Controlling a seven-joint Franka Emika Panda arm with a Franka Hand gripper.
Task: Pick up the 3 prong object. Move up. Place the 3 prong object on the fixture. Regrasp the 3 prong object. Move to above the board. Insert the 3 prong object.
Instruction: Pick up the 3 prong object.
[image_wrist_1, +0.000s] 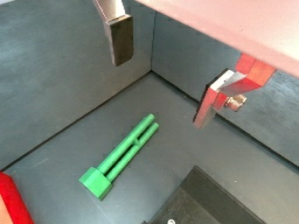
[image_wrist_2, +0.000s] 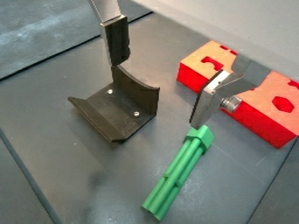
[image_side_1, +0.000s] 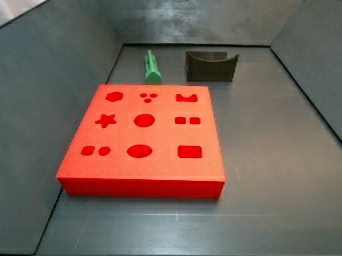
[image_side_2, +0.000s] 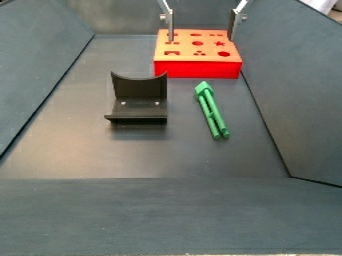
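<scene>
So your 3 prong object (image_side_2: 211, 109) is just lying flat on the floor, nothing touching it. In a side view it sits right of the fixture (image_side_2: 136, 98), a small gap between them, and its far end stops just short of the near edge of the board (image_side_2: 198, 60). From the opposite side view you see the same green peg (image_side_1: 151, 66) lying beyond the far edge of the red board (image_side_1: 144, 124), with the fixture (image_side_1: 210, 65) off to its right clear of the back wall of the bin. Both wrist views show the peg lengthwise, with a thicker block at one end (image_wrist_1: 96, 181) and the slim prongs running away from it (image_wrist_2: 181, 168).

Your gripper (image_wrist_2: 163, 74) is hanging up in the air with its fingers wide apart and nothing between them. In a wrist view one finger (image_wrist_2: 115, 39) lines up over the fixture (image_wrist_2: 114, 109) and its partner (image_wrist_2: 208, 101) sits in front of the board's side, with the peg's end below it. In a side view only the two fingertips (image_side_2: 167, 19) poke in at the top, above the board's far edge. Peg isn't picked up yet.
</scene>
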